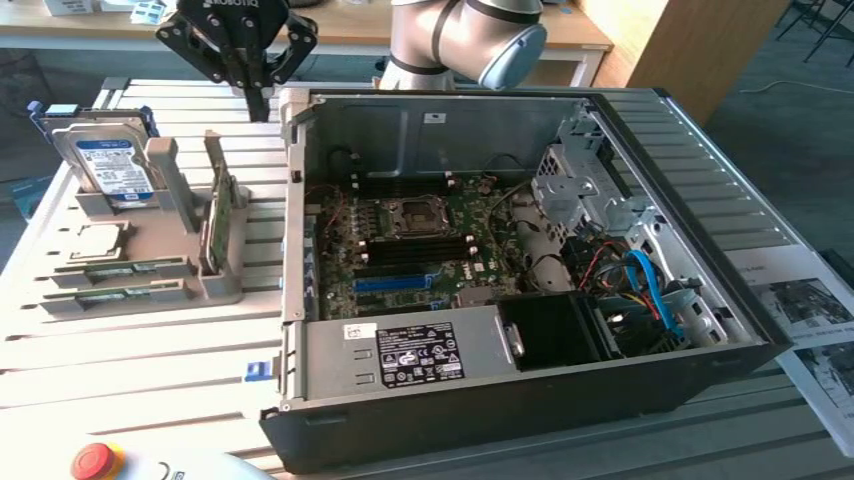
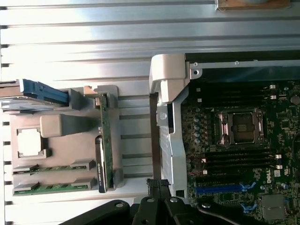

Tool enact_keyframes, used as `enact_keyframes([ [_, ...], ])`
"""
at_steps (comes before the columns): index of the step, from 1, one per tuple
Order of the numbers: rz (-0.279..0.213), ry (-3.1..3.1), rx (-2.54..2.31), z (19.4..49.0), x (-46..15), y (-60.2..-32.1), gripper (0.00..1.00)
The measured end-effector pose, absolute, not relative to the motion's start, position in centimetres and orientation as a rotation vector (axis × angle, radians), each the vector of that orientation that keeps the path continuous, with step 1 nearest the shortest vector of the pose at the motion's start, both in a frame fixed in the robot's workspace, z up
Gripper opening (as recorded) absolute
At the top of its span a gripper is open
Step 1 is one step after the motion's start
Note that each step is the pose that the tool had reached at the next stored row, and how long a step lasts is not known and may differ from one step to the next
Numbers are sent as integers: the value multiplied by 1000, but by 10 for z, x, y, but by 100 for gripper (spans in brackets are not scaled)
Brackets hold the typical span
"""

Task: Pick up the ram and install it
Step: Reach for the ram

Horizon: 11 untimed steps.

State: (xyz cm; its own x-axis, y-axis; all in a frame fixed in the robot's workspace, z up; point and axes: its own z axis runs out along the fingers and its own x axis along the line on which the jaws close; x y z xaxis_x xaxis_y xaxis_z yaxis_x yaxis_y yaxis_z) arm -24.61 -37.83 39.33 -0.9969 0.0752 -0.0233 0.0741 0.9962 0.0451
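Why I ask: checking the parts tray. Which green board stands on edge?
The wider green card, standing on its long edge in the grey holder. The two ram sticks also stand on edge in slots beside it.

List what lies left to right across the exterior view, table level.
ram sticks → upright green card → computer case → papers
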Motion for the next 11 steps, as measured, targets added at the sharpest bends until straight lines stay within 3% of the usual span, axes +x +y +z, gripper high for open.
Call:
enact_keyframes([
  [11,69,3114,117,393,-277,-375,10],
])
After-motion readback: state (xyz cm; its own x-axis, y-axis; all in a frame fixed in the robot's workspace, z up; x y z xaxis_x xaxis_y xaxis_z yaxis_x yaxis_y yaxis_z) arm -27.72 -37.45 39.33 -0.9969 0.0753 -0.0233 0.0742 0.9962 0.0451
